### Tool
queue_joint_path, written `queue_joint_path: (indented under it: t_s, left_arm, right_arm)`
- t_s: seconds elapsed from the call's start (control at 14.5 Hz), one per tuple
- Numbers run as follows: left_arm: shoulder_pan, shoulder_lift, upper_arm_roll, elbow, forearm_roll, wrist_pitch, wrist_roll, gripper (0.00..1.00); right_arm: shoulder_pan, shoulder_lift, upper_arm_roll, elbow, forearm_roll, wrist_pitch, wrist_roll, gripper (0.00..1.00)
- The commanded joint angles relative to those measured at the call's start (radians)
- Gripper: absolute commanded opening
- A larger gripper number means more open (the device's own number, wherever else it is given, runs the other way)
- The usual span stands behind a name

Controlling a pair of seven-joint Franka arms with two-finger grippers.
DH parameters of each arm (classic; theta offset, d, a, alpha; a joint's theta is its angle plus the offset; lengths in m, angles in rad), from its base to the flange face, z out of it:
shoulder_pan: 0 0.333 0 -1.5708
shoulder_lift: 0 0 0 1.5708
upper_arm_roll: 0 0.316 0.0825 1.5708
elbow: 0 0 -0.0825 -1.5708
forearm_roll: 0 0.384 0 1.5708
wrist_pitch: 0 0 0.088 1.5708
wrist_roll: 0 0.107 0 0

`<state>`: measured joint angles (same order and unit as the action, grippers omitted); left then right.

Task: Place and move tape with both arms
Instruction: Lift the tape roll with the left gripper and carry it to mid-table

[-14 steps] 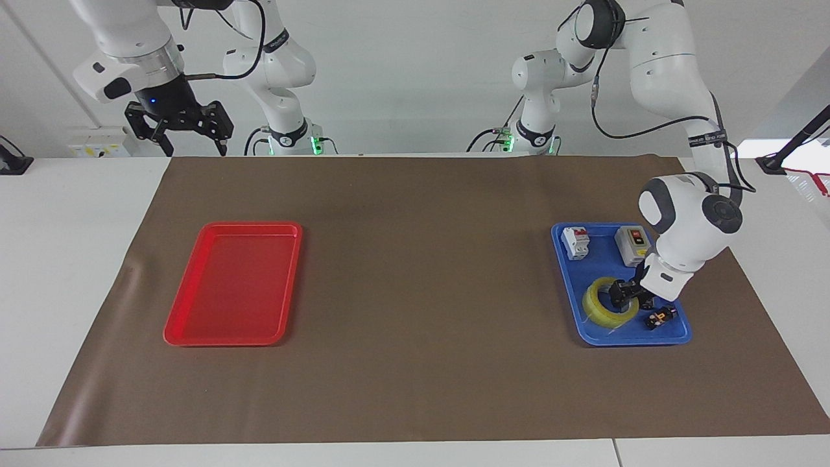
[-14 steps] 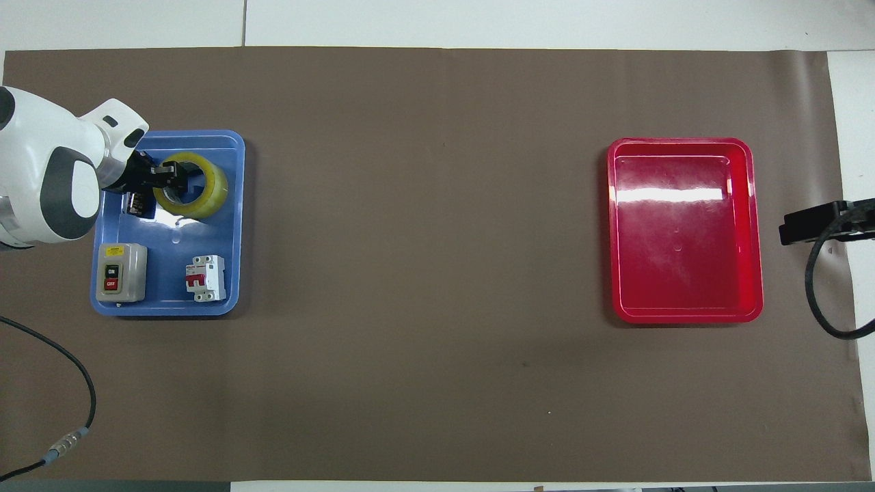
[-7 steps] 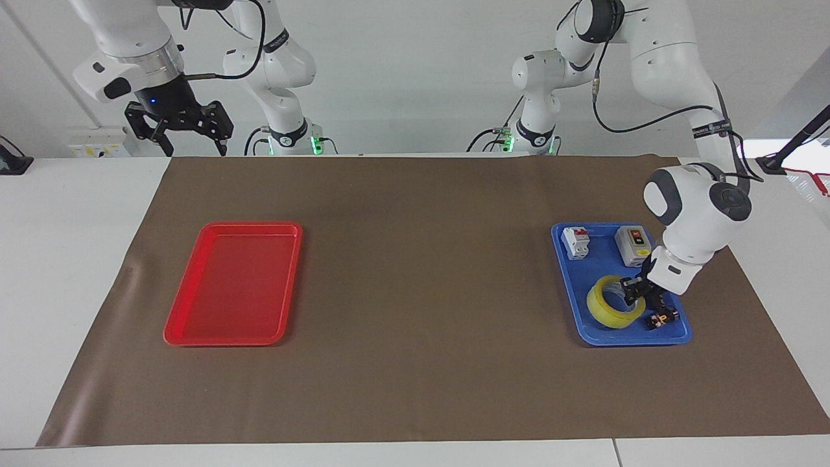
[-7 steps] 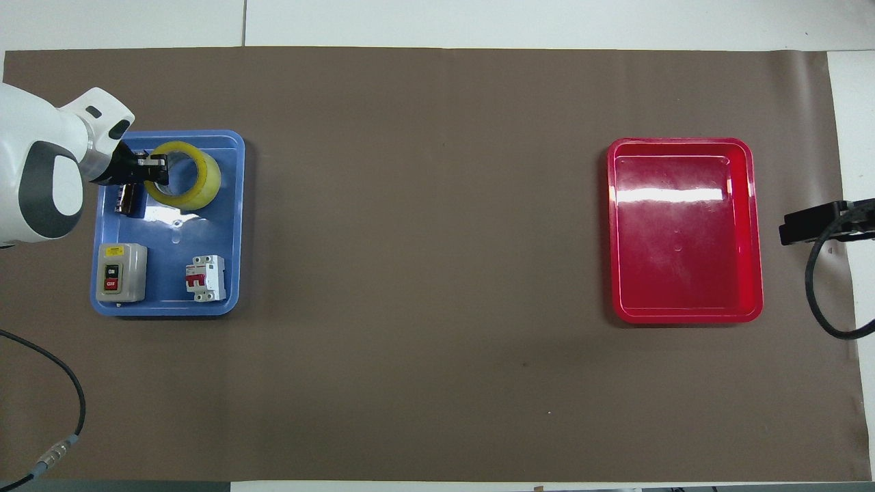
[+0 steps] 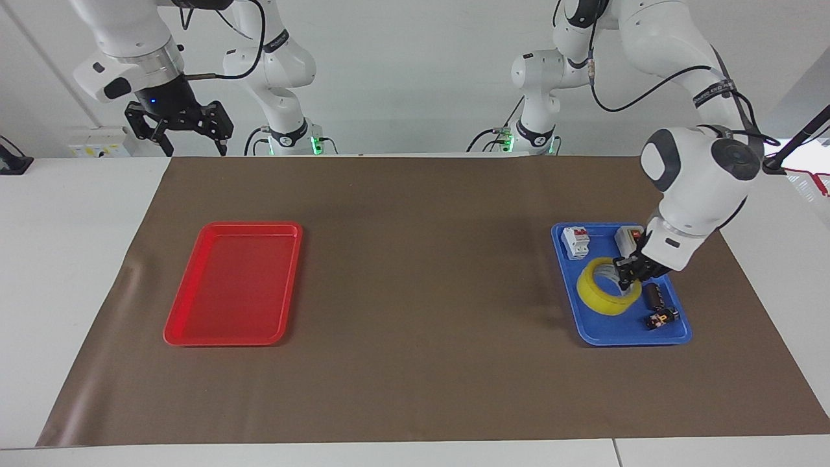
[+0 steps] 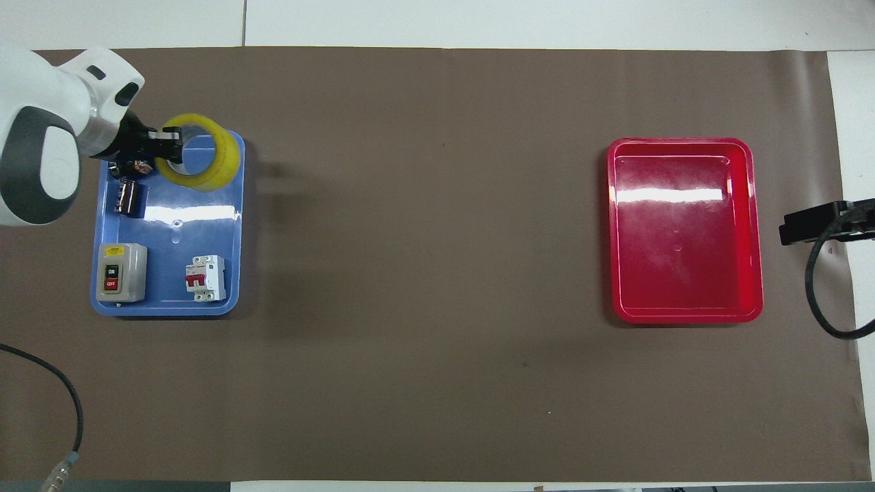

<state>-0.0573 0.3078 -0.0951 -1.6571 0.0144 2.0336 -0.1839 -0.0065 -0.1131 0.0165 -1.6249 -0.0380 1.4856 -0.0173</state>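
Tape: the yellow tape point(image 5: 604, 295) hangs in the left gripper point(image 5: 628, 277), lifted a little over the blue tray point(image 5: 632, 332), above the half of the tray farther from the robots.
Left gripper: clenched on the wall of the ring, one finger inside the hole and one outside, on the side of the ring toward the arm's own wrist.
Ring axis: the hole looks mostly upward, a little tilted, so the roll hangs almost flat from the fingers.
Key relation: the red tray point(image 5: 194, 331) lies well apart from the tape, at the right arm's end of the table, with the bare middle of the brown mat point(image 5: 415, 292) between the two trays.
Nearer arm: the left arm has the tape; the right gripper point(image 5: 179, 124) waits high over the table edge at its own end, jaws released and holding nothing.
Judgement: I think the left arm alone reaches badly to the red tray, so the tape should probably be put down on the middle of the mat, where the right arm can take it.
Also under the tape: two small black parts point(image 5: 661, 318) lie on the blue tray just beside the ring; a breaker point(image 5: 575, 242) and a switch box point(image 6: 120, 272) stand in the half nearer to the robots.
Surface: the mat is flat and matte, and a roll laid on its face should not roll away.
Room: white walls, white table around the mat.
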Motion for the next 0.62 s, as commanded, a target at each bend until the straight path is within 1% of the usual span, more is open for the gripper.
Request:
queue_joint_path:
  t_s: [0.0,0.28,0.48,0.55]
  left_arm:
    - [-0.143,-0.007,0.008,-0.018,0.087,-0.009,-0.197,0.0]
    - [-0.35,0.017,0.005,-0.033,0.098,0.045,-0.532,0.0]
    - [-0.495,0.095,0.005,-0.02,0.096,0.144,-0.762,0.0]
    - [-0.521,0.111,0.005,-0.021,0.098,0.17,-0.8,0.0]
  right_arm:
    - [-0.013,-0.026,0.005,-0.03,0.004,0.009,-0.01,1.0]
    - [-0.013,-0.026,0.005,-0.03,0.004,0.007,-0.012,1.0]
    - [-0.013,-0.026,0.005,-0.03,0.004,0.005,-0.01,1.0]
    - [-0.013,-0.026,0.005,-0.03,0.004,0.004,-0.01,1.0]
